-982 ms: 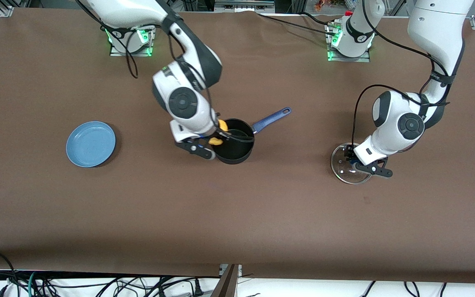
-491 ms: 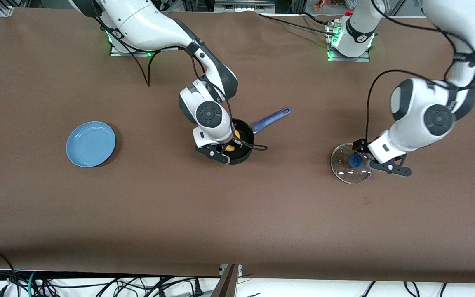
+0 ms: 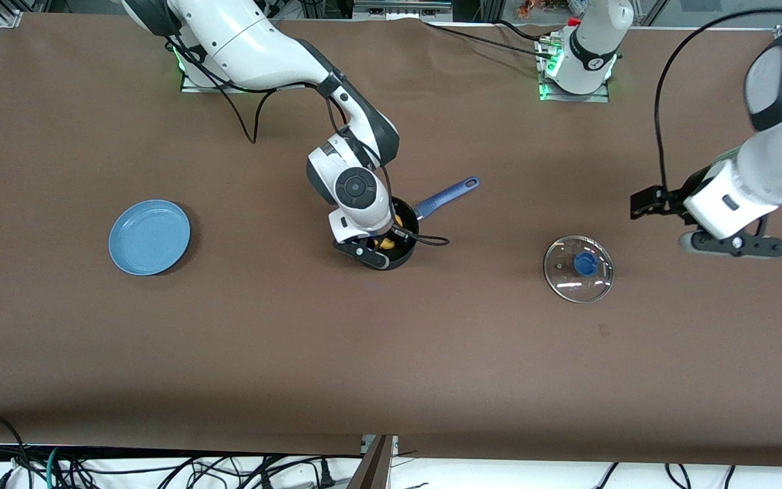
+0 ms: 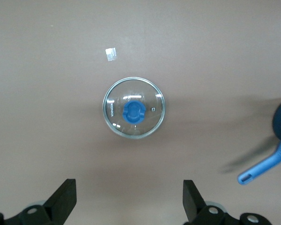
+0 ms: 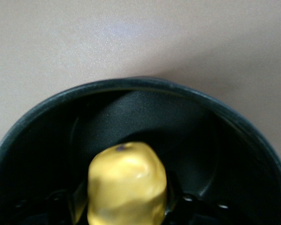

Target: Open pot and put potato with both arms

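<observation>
The black pot (image 3: 399, 261) with its blue handle (image 3: 447, 193) stands mid-table without its lid. My right gripper (image 3: 387, 239) is down inside the pot, opening around the yellow potato (image 3: 391, 222). In the right wrist view the potato (image 5: 126, 185) stands upright between my fingers, within the pot's wall (image 5: 145, 110). The glass lid (image 3: 578, 269) with its blue knob lies flat on the table toward the left arm's end. My left gripper (image 3: 645, 202) is open and empty, raised above the table beside the lid. The left wrist view shows the lid (image 4: 113, 93) below the open left gripper (image 4: 129, 199).
A light-blue plate (image 3: 150, 236) lies toward the right arm's end of the table. The pot's blue handle (image 4: 264, 167) also shows in the left wrist view. A small white scrap (image 4: 111, 54) lies on the brown table near the lid.
My left gripper let go of the lid's knob and rose away toward the left arm's end. My right gripper moved over the pot and lowered the potato into it.
</observation>
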Controlling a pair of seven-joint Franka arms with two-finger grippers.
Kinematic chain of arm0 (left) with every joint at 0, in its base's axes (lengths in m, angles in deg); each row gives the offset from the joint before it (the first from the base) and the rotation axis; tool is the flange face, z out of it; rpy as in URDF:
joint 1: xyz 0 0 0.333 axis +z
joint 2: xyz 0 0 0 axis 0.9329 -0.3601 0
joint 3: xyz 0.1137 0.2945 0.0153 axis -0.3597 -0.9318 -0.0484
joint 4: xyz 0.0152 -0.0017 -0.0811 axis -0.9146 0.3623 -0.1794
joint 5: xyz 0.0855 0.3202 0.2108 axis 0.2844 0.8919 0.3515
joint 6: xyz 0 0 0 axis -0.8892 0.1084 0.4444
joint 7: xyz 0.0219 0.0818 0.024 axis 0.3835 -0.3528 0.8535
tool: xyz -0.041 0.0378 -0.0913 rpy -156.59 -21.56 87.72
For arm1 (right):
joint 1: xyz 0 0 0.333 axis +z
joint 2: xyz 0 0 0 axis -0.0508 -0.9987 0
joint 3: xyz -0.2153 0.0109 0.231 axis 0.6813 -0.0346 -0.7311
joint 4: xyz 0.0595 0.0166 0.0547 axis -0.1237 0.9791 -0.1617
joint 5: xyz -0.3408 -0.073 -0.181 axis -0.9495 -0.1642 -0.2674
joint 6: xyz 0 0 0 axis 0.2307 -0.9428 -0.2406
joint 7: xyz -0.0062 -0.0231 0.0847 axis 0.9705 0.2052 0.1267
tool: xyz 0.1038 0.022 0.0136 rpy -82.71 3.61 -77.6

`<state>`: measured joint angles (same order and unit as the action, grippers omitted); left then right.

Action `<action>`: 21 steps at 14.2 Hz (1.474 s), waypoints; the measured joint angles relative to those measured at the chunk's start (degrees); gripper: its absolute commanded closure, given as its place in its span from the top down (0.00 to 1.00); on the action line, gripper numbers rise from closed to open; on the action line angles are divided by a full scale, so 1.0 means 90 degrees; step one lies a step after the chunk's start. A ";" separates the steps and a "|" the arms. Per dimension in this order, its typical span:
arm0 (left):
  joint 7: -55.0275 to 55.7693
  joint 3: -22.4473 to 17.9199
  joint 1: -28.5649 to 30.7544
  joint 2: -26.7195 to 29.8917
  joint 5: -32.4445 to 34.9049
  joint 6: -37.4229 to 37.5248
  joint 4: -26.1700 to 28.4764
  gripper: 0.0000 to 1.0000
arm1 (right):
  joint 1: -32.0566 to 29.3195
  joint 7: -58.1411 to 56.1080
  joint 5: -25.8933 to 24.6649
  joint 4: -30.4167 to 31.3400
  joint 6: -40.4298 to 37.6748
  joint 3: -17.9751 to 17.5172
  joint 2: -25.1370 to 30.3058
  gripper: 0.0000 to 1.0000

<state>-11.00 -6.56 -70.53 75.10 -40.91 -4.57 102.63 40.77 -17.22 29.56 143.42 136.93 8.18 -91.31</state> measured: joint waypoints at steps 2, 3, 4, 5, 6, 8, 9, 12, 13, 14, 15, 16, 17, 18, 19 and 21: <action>0.0069 -0.0018 0.0085 0.0111 0.0000 0.0242 -0.0351 1.00 | -0.0002 -0.0001 -0.0006 -0.0115 -0.0002 0.0025 0.0008 1.00; 0.0069 -0.0021 0.0146 0.0202 0.0000 0.0330 -0.0442 1.00 | -0.0004 -0.0001 -0.0008 -0.0195 -0.0032 0.0055 0.0038 1.00; 0.0069 -0.0022 0.0193 0.0290 0.0000 0.0445 -0.0472 1.00 | -0.0008 -0.0002 -0.0010 -0.0263 -0.0174 0.0113 0.0125 1.00; 0.0069 -0.0026 0.0218 0.0355 0.0000 0.0532 -0.0472 1.00 | -0.0016 -0.0006 -0.0014 -0.0319 -0.0441 0.0204 0.0273 1.00; 0.0069 -0.0027 0.0232 0.0367 0.0000 0.0566 -0.0470 1.00 | -0.0028 -0.0011 -0.0021 -0.0369 -0.0759 0.0321 0.0476 1.00; 0.0069 -0.0030 0.0246 0.0321 0.0000 0.0568 -0.0452 1.00 | -0.0071 -0.0027 -0.0046 -0.0436 -0.1507 0.0624 0.1034 1.00; 0.0069 -0.0029 0.0246 0.0294 0.0000 0.0568 -0.0451 1.00 | -0.0089 -0.0094 -0.0060 -0.0447 -0.1862 0.0841 0.1360 1.00; 0.0069 -0.0030 0.0250 0.0240 0.0000 0.0568 -0.0449 1.00 | -0.0126 -0.1120 -0.0076 -0.0446 -0.2771 0.1704 0.2211 1.00; 0.0069 -0.0030 0.0254 0.0227 0.0000 0.0568 -0.0449 1.00 | -0.0148 -0.1680 -0.0073 -0.0443 -0.3095 0.2028 0.2431 1.00; 0.0069 -0.0031 0.0259 0.0220 0.0000 0.0568 -0.0449 1.00 | -0.0191 -0.2250 -0.0066 -0.0439 -0.3382 0.2323 0.2613 1.00; 0.0069 -0.0032 0.0262 0.0216 0.0000 0.0568 -0.0449 1.00 | -0.0260 -0.2761 -0.0057 -0.0428 -0.3586 0.2546 0.2761 1.00; 0.0069 -0.0031 0.0263 0.0216 0.0000 0.0568 -0.0449 1.00 | -0.0380 -0.3203 -0.0055 -0.0417 -0.3747 0.2676 0.2897 1.00; 0.0069 -0.0031 0.0263 0.0216 0.0000 0.0568 -0.0449 1.00 | -0.0554 -0.3588 -0.0055 -0.0401 -0.3926 0.2709 0.3026 1.00; 0.0069 -0.0030 0.0263 0.0216 0.0000 0.0568 -0.0450 1.00 | -0.0768 -0.3964 -0.0055 -0.0366 -0.4080 0.2694 0.3157 1.00; 0.0069 -0.0030 0.0263 0.0216 0.0000 0.0568 -0.0449 1.00 | -0.1043 -0.4337 -0.0057 -0.0288 -0.4179 0.2607 0.3304 1.00; 0.0069 -0.0029 0.0262 0.0216 0.0000 0.0568 -0.0449 1.00 | -0.1937 -0.4886 -0.0087 0.0121 -0.4201 0.1994 0.3726 1.00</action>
<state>-10.38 -6.81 -68.17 77.04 -40.91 0.54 98.59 23.34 -61.19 28.78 144.51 99.12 26.13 -57.78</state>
